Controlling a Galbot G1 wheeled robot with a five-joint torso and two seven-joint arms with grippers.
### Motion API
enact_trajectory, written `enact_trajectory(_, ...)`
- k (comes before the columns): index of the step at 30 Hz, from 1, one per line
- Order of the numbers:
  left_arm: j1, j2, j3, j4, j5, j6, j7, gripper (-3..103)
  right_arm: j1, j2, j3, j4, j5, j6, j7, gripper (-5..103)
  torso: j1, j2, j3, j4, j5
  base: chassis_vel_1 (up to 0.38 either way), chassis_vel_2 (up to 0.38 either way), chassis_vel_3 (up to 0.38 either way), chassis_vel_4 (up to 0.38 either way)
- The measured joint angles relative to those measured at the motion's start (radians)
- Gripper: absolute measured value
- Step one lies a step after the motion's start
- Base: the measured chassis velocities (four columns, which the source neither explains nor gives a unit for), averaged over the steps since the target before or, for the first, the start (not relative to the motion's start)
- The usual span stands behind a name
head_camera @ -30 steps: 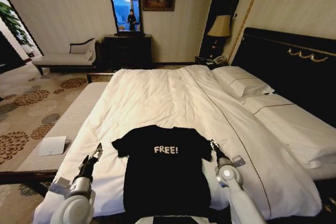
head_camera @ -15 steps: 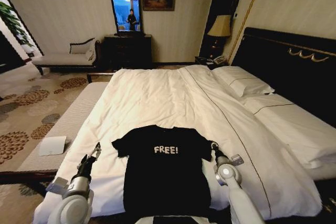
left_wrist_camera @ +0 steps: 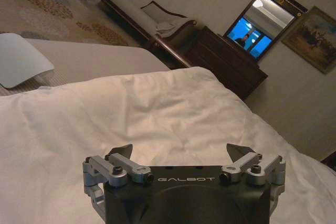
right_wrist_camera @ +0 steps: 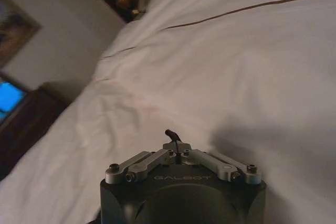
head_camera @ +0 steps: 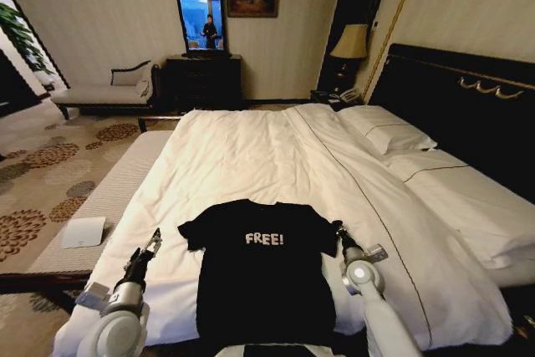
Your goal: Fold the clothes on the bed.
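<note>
Head view: black "FREE!" T-shirt flat at near edge of bed.
Soft, light; grasp sleeves or hem. Left end effector open, empty; right end effector closed, empty, beside sleeve.

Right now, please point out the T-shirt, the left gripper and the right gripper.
T-shirt [head_camera: 266,269], head view, on the chest below the lettering.
Left gripper [head_camera: 152,242], head view, between its open fingertips.
Right gripper [head_camera: 338,229], head view, at its closed fingertips.

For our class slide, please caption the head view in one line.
Black T-shirt lies flat on the white bed, left tool open beside it, right tool shut at its sleeve.
</note>
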Motion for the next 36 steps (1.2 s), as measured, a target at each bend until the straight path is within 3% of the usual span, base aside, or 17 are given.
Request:
enact_trajectory(4,0.005,-0.003,0.000,-0.002,0.002,0.000,-0.001,100,-0.005,0.002,-0.040,0.025,-0.040,0.026,-0.103,0,0.000,0.000,0.000,0.0000,-0.0001,0.000,0.000,0.000,0.000)
enact_trajectory(12,0.017,-0.007,-0.004,0.001,0.003,-0.004,-0.001,100,0.001,0.020,-0.109,0.041,-0.081,0.046,-0.162,0,0.000,0.000,0.000,0.0001,-0.0001,0.000,0.000,0.000,0.000)
enact_trajectory(36,0.030,-0.027,0.016,-0.011,0.045,-0.008,-0.002,100,0.044,0.076,-0.257,-0.057,-0.151,0.056,-0.161,0,0.000,0.000,0.000,0.0000,0.0000,0.000,0.000,0.000,0.000)
